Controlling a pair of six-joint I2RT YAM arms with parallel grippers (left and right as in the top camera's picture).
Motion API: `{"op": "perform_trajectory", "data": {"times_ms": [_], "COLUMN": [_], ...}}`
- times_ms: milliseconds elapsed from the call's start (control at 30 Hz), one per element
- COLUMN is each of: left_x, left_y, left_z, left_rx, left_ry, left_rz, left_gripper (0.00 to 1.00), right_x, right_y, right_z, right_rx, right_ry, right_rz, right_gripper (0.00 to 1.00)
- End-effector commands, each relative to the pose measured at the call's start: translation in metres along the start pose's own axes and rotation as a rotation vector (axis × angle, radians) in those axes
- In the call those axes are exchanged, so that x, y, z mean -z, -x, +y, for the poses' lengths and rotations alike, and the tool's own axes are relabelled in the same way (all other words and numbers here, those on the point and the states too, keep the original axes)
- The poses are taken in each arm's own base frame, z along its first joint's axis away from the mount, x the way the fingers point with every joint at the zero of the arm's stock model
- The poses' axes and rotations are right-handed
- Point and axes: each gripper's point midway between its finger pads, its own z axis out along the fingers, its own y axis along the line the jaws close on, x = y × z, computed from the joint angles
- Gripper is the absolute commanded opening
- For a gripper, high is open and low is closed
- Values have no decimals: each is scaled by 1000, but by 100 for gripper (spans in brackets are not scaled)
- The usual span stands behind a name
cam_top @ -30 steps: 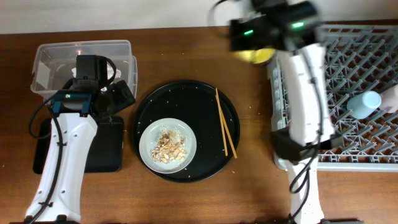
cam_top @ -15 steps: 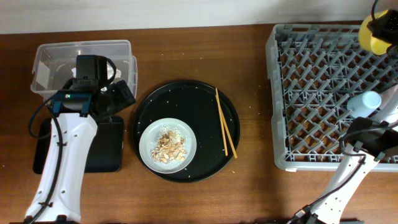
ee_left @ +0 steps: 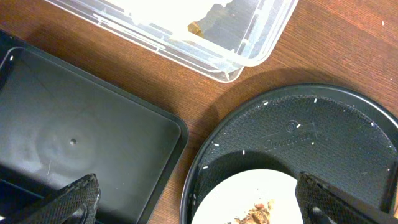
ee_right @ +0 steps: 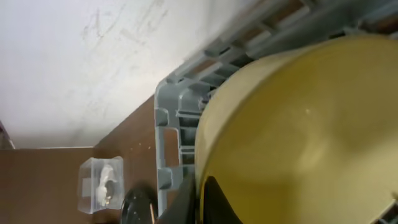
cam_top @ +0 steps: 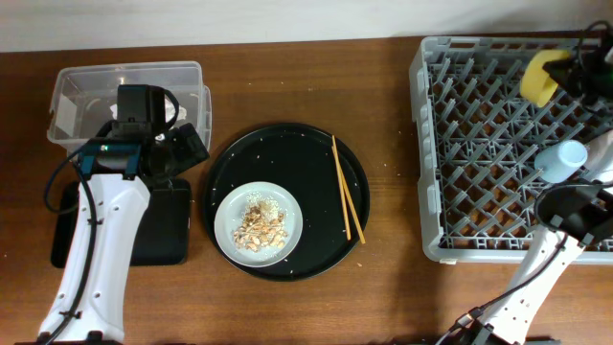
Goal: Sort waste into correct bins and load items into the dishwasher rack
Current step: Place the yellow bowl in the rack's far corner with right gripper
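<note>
My right gripper (cam_top: 565,77) is shut on the small yellow bowl (cam_top: 539,77) and holds it over the far right part of the grey dishwasher rack (cam_top: 479,144). The bowl fills much of the right wrist view (ee_right: 298,124). A light blue cup (cam_top: 561,159) stands in the rack. My left gripper (cam_top: 177,149) is open and empty, between the clear tub (cam_top: 124,96) and the flat black tray (cam_top: 163,225). A white plate (cam_top: 259,222) with beige food scraps (cam_top: 261,226) and two chopsticks (cam_top: 346,188) lie on the round black tray (cam_top: 287,153). White and gold wrappers (ee_left: 186,15) lie in the tub.
The wooden table edge runs along the wall at the back. The rack's far left corner (ee_right: 168,118) shows in the right wrist view. The round tray's rim (ee_left: 205,162) lies close to the flat tray's corner (ee_left: 177,127).
My right arm has swung from the table's middle to the far right with the yellow bowl, which now hangs lower over the rack. The left arm has not moved.
</note>
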Motion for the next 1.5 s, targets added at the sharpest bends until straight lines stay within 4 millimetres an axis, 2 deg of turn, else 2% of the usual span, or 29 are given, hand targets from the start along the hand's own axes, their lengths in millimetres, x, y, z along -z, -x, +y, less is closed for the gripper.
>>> {"op": "perform_trajectory", "data": {"times_ms": [0, 33, 67, 133, 167, 200, 267, 300, 367, 433, 500, 533, 567, 600, 633, 700, 767, 833, 900, 967, 1033, 1100, 1167, 1267, 1300, 1333, 1367, 1433, 1467], "left_x": [5, 5, 5, 5, 5, 5, 5, 5, 5, 5, 5, 5, 5, 5, 5, 5, 5, 5, 5, 5, 5, 5, 5, 5, 5, 5, 5, 5, 5], "left_y": [5, 5, 5, 5, 5, 5, 5, 5, 5, 5, 5, 5, 5, 5, 5, 5, 5, 5, 5, 5, 5, 5, 5, 5, 5, 5, 5, 5, 5], "left_z": [-1, -1, -1, -1, -1, -1, -1, -1, -1, -1, -1, -1, -1, -1, -1, -1, -1, -1, -1, -1, -1, -1, -1, -1, -1, -1, -1, -1, -1], "left_rx": [12, 12, 12, 12, 12, 12, 12, 12, 12, 12, 12, 12, 12, 12, 12, 12, 12, 12, 12, 12, 12, 12, 12, 12, 12, 12, 12, 12, 12], "left_ry": [-5, -5, -5, -5, -5, -5, -5, -5, -5, -5, -5, -5, -5, -5, -5, -5, -5, -5, -5, -5, -5, -5, -5, -5, -5, -5, -5, -5, -5], "left_rz": [-19, -19, -19, -19, -19, -19, -19, -19, -19, -19, -19, -19, -19, -19, -19, -19, -19, -19, -19, -19, -19, -19, -19, -19, -19, -19, -19, -19, -19], "left_gripper": [99, 99, 99, 99, 100, 99, 99, 99, 99, 99, 100, 99, 99, 100, 99, 99, 99, 99, 99, 99, 99, 99, 100, 99, 99, 99, 99, 99, 99], "right_x": [9, 13, 19, 41, 50, 68, 84, 93, 106, 126, 139, 144, 154, 153, 144, 122, 121, 129, 112, 97, 83, 56, 51, 68, 80, 94, 102, 117, 115], "right_y": [-9, -13, -17, -18, -18, -15, -9, -6, -2, 2, 12, 22, 28, 30, 34, 48, 65, 77, 68, 48, 40, 29, 19, 12, 18, 33, 40, 52, 56], "right_z": [-46, -55, -67, -85, -87, -86, -69, -54, -34, 5, 31, 26, -4, -21, -38, -71, -84, -102, -127, -143, -135, -108, -91, -60, -42, -33, -42, -71, -77], "right_rx": [-82, -100, -116, -173, -173, -180, -152, -150, -163, -110, -41, -16, -30, -41, -50, -44, -18, -27, -79, -123, -135, -153, -176, -179, -159, -121, -109, -94, -86], "right_ry": [-212, -266, -332, -465, -507, -571, -593, -591, -586, -574, -575, -623, -784, -833, -845, -844, -871, -955, -959, -968, -883, -671, -590, -570, -569, -601, -662, -863, -893], "right_rz": [19, 30, 37, 17, 7, -24, -60, -91, -133, -192, -258, -298, -324, -323, -313, -320, -376, -437, -392, -303, -258, -185, -142, -137, -172, -248, -282, -349, -362], "right_gripper": [9, 15, 16, 30, 34, 38, 56, 60, 61, 60, 59, 50, 48, 44, 34, 30, 27, 4, 4, 4, 4, 4, 4, 4, 4, 4, 4, 4, 4]}}
